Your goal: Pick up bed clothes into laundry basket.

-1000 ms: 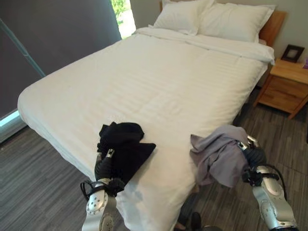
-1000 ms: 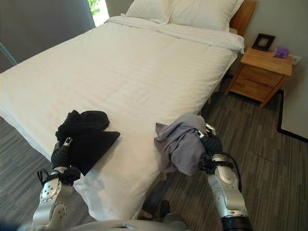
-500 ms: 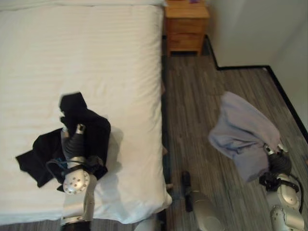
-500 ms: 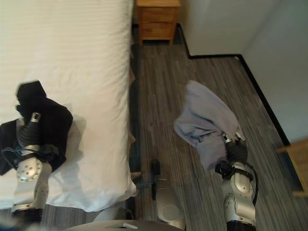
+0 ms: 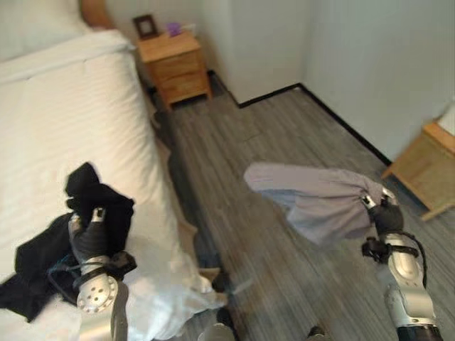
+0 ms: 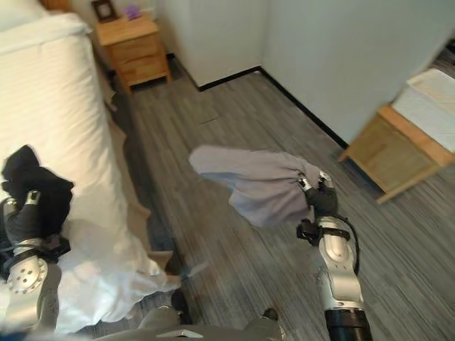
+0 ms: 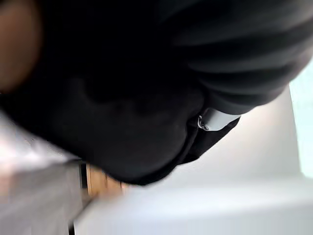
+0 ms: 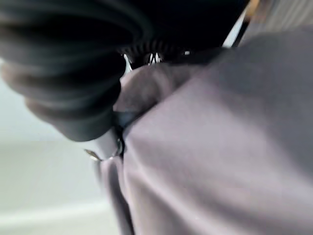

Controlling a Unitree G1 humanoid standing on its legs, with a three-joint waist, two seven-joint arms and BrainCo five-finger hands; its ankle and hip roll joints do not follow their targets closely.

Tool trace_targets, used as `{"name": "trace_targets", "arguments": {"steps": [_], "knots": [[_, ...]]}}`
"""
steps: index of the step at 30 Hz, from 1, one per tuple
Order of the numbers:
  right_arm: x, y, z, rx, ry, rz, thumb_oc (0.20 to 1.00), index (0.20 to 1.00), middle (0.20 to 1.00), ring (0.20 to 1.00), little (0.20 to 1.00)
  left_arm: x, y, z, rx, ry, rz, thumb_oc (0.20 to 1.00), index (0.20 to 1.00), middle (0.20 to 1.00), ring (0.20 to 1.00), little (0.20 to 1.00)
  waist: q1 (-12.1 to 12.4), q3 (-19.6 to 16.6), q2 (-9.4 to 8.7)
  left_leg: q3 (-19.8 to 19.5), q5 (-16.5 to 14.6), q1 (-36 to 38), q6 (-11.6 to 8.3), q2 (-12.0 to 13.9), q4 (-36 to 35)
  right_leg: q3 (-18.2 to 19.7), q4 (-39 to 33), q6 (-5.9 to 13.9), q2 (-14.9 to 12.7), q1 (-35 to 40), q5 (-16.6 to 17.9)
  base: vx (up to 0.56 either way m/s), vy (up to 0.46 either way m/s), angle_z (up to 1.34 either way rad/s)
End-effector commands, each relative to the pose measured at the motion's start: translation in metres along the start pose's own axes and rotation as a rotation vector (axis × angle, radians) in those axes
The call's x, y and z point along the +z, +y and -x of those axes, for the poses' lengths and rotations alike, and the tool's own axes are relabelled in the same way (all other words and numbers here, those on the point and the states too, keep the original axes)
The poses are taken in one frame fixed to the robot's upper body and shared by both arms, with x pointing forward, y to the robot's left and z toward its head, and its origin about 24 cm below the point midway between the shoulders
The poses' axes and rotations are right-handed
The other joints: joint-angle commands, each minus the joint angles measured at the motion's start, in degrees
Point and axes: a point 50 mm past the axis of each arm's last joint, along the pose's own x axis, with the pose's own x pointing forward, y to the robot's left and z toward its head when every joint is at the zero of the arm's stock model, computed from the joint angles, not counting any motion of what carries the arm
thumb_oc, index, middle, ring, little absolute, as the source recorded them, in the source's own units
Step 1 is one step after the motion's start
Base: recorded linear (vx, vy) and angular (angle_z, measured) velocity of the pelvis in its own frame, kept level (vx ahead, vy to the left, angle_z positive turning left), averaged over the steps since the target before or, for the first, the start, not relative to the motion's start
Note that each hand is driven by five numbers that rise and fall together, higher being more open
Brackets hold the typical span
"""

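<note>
Grey garment (image 5: 320, 202) grasped in right robot hand (image 5: 384, 213) over floor; black garment (image 5: 85, 213) grasped in left robot hand (image 5: 89, 238) above bed (image 5: 43, 121). Carry step; next, find basket.

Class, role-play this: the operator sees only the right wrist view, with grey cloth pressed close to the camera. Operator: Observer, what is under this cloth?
Observer: Wood floor. The grey garment hangs from the right hand, apart from the bed.
Operator: And the other arm?
Observer: The left hand carries a black garment over the bed, near its edge.
Operator: Any furniture nearby?
Observer: A wooden nightstand stands beside the head of the bed, against the wall.
</note>
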Motion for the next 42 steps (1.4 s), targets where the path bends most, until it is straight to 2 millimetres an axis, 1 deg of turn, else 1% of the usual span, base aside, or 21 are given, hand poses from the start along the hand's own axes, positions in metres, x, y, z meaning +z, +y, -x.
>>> {"name": "trace_targets", "arguments": {"steps": [1, 2, 3, 4, 5, 7, 8, 10, 11, 13, 18, 23, 24, 32, 33, 35, 36, 38, 39, 40, 42], "knots": [[0.047, -0.003, -0.006, -0.019, -0.26, 0.003, 0.2, 0.2, 0.2, 0.2, 0.2, 0.046, -0.031, -0.026, -0.132, -0.244, 0.091, 0.2, 0.2, 0.2, 0.2, 0.2, -3.05, -0.92, -0.7, -2.29, -0.46, 4.03, -4.64, 1.89, 1.14, 5.48, -0.79, -1.59, 2.44, -1.79, -0.43, 0.0, -0.314, -0.39], [0.048, -0.004, -0.004, -0.027, -0.266, 0.005, 0.2, 0.2, 0.2, 0.2, 0.2, 0.047, -0.041, -0.028, -0.16, -0.242, 0.121, 0.2, 0.2, 0.2, 0.2, 0.2, -4.35, -0.81, -0.57, -1.92, -0.01, 4.2, -5.18, 2.96, 2.14, 6.05, -1.04, -2.14, 3.33, -1.56, -1.04, 0.01, -0.186, -0.42], [0.048, -0.004, -0.004, -0.028, -0.267, 0.006, 0.2, 0.2, 0.2, 0.2, 0.2, 0.047, -0.041, -0.029, -0.161, -0.242, 0.122, 0.2, 0.2, 0.2, 0.2, 0.2, -4.24, -0.71, -0.47, -1.93, -0.07, 4.21, -5.3, 3.16, 2.31, 6.06, -1.07, -2.25, 3.5, -1.48, -1.06, 0.04, -0.234, -0.44], [0.049, -0.002, -0.002, -0.02, -0.274, 0.006, 0.2, 0.2, 0.2, 0.2, 0.2, 0.046, -0.058, -0.031, -0.192, -0.23, 0.186, 0.2, 0.2, 0.2, 0.2, 0.2, -5.38, 0.01, -0.33, -5.52, 2.04, 4.17, -5.87, 4.09, 5.4, 8.34, -1.92, -3.39, 5.6, -1.15, -1.8, 0.05, -0.197, -0.74], [0.048, 0.001, -0.002, -0.006, -0.273, -0.003, 0.2, 0.2, 0.2, 0.2, 0.2, 0.047, -0.066, -0.033, -0.208, -0.23, 0.206, 0.2, 0.2, 0.2, 0.2, 0.2, -4.95, 0.54, -0.48, -9.01, 2.47, 3.59, -5.66, 3.28, 7.51, 10.14, -2.09, -4.02, 6.45, -1.44, -1.72, 0.1, -0.238, -1.2], [0.035, 0.002, -0.001, 0.004, -0.212, -0.041, 0.2, 0.2, 0.2, 0.2, 0.2, 0.048, -0.071, -0.03, -0.23, -0.23, 0.21, 0.2, 0.2, 0.2, 0.2, 0.2, -3.04, 0.87, -2.13, -21.12, -2.54, 0.46, -3.07, -3.22, 7.4, 16.7, -1.83, -4.67, 7.62, -1.26, -1.72, 0.16, -0.21, -1.98], [0.035, 0.002, -0.001, 0.004, -0.213, -0.042, 0.2, 0.2, 0.2, 0.2, 0.2, 0.048, -0.071, -0.031, -0.23, -0.231, 0.21, 0.2, 0.2, 0.2, 0.2, 0.2, -3.0, 0.75, -2.23, -21.06, -2.23, 0.25, -3.0, -3.33, 7.27, 16.76, -1.85, -4.68, 7.51, -1.54, -1.52, 0.23, -0.184, -1.96], [0.023, -0.003, 0.007, 0.004, -0.149, -0.03, 0.2, 0.2, 0.2, 0.2, 0.2, 0.054, -0.071, -0.031, -0.235, -0.26, 0.209, 0.2, 0.2, 0.2, 0.2, 0.2, -3.19, 0.07, -2.48, -25.92, -2.57, -1.47, -2.53, -5.27, 4.55, 20.92, -1.81, -4.97, 8.36, -0.86, -2.14, 0.18, -0.059, -1.09], [0.023, -0.003, 0.007, 0.004, -0.149, -0.031, 0.2, 0.2, 0.2, 0.2, 0.2, 0.054, -0.071, -0.031, -0.236, -0.26, 0.21, 0.2, 0.2, 0.2, 0.2, 0.2, -3.12, -0.04, -2.53, -25.84, -2.18, -1.64, -2.5, -5.34, 4.35, 20.99, -1.87, -4.98, 8.3, -1.13, -1.89, 0.11, -0.024, -0.47], [0.019, -0.005, 0.008, 0.001, -0.131, -0.022, 0.2, 0.2, 0.2, 0.2, 0.2, 0.052, -0.069, -0.03, -0.217, -0.251, 0.231, 0.2, 0.2, 0.2, 0.2, 0.2, -2.9, 0.07, -2.33, -29.98, -0.69, -3.63, -2.25, -7.82, 2.57, 24.13, -1.8, -5.34, 9.8, -0.9, -1.66, 0.09, -0.029, -0.65], [0.015, -0.008, 0.014, -0.014, -0.108, -0.024, 0.2, 0.2, 0.2, 0.2, 0.2, 0.041, -0.059, -0.025, -0.18, -0.206, 0.23, 0.2, 0.2, 0.2, 0.2, 0.2, -3.11, -0.22, -1.21, -30.77, 0.16, -2.33, -1.66, -9.03, -0.41, 27.68, -1.88, -5.29, 11.24, -0.46, -1.99, 0.06, 0.027, -0.82], [0.01, -0.012, 0.019, -0.042, -0.083, -0.023, 0.2, 0.2, 0.2, 0.2, 0.2, 0.035, -0.05, -0.021, -0.148, -0.183, 0.219, 0.2, 0.2, 0.2, 0.2, 0.2, -3.19, -0.87, -0.41, -31.17, 1.07, -0.4, -1.39, -8.89, -3.13, 27.77, -2.48, -5.07, 11.19, -0.41, -1.24, 0.04, 0.105, -0.02], [0.007, -0.014, 0.022, -0.053, -0.072, -0.03, 0.2, 0.2, 0.2, 0.2, 0.2, 0.028, -0.027, -0.016, -0.069, -0.16, 0.179, 0.2, 0.2, 0.2, 0.2, 0.2, -2.72, -1.1, -0.15, -31.39, 0.51, 0.53, -0.71, -9.54, -3.75, 27.79, -2.55, -4.76, 10.33, 0.01, -1.43, 0.06, 0.127, 0.15], [0.013, -0.018, 0.018, -0.09, -0.103, -0.023, 0.2, 0.2, 0.2, 0.2, 0.2, 0.021, 0.004, -0.009, 0.047, -0.131, 0.132, 0.2, 0.2, 0.2, 0.2, 0.2, -0.64, -0.8, -0.04, -31.37, -1.11, -0.02, 0.72, -11.61, -2.78, 26.49, -2.06, -3.85, 7.76, 0.41, -2.33, 0.05, 0.125, 0.08], [0.016, -0.017, 0.015, -0.091, -0.12, -0.025, 0.2, 0.2, 0.2, 0.2, 0.2, 0.023, 0.005, -0.011, 0.058, -0.144, 0.13, 0.2, 0.2, 0.2, 0.2, 0.2, -0.39, -0.65, 0.14, -31.4, -1.46, -0.3, 1.11, -11.94, -2.53, 26.29, -1.04, -3.58, 7.13, -0.11, -2.79, 0.02, 0.141, 0.18], [0.021, -0.008, 0.007, -0.067, -0.148, -0.026, 0.2, 0.2, 0.2, 0.2, 0.2, 0.027, 0.009, -0.014, 0.082, -0.159, 0.12, 0.2, 0.2, 0.2, 0.2, 0.2, 0.53, 0.32, 0.68, -30.58, -3.11, 0.04, 2.63, -12.09, -2.2, 25.12, 8.79, -2.34, 6.51, -4.75, -4.27, 0.03, 0.135, 0.14], [0.022, -0.005, 0.006, -0.055, -0.151, -0.024, 0.2, 0.2, 0.2, 0.2, 0.2, 0.027, 0.011, -0.014, 0.09, -0.159, 0.114, 0.2, 0.2, 0.2, 0.2, 0.2, 0.67, 1.06, 0.96, -29.89, -3.46, 0.63, 2.89, -11.7, -2.23, 23.91, 13.01, -1.15, 6.31, -7.05, -3.06, 0.02, 0.111, -0.02], [0.021, 0.001, 0.004, -0.03, -0.149, -0.013, 0.2, 0.2, 0.2, 0.2, 0.2, 0.028, 0.014, -0.015, 0.103, -0.164, 0.096, 0.2, 0.2, 0.2, 0.2, 0.2, 0.85, 2.49, 1.16, -27.75, -4.14, 2.77, 3.29, -11.28, -3.13, 21.76, 22.04, 1.8, 4.68, -13.46, 2.34, 0.03, 0.09, -0.4], [0.021, 0.001, 0.004, -0.03, -0.149, -0.013, 0.2, 0.2, 0.2, 0.2, 0.2, 0.028, 0.014, -0.015, 0.103, -0.164, 0.096, 0.2, 0.2, 0.2, 0.2, 0.2, 0.91, 2.46, 1.11, -27.68, -4.12, 2.75, 3.3, -11.32, -3.16, 21.86, 22.19, 1.81, 4.65, -13.6, 2.28, 0.24, 0.067, -0.84], [0.017, 0.012, 0.005, 0.04, -0.125, -0.025, 0.2, 0.2, 0.2, 0.2, 0.2, 0.029, 0.014, -0.016, 0.095, -0.17, 0.085, 0.2, 0.2, 0.2, 0.2, 0.2, -0.35, 3.94, 1.32, -27.62, -5.06, 6.3, 3.13, -10.66, -5.13, 18.98, 19.85, 1.21, 4.67, -20.6, 3.96, 0.22, 0.028, -0.81], [0.016, 0.013, 0.005, 0.052, -0.119, -0.022, 0.2, 0.2, 0.2, 0.2, 0.2, 0.029, 0.014, -0.016, 0.087, -0.168, 0.082, 0.2, 0.2, 0.2, 0.2, 0.2, -0.79, 3.94, 1.33, -27.7, -5.61, 7.22, 2.9, -10.21, -5.72, 17.97, 16.42, 0.55, 4.77, -20.31, 3.7, 0.25, -0.036, -0.48]]}}
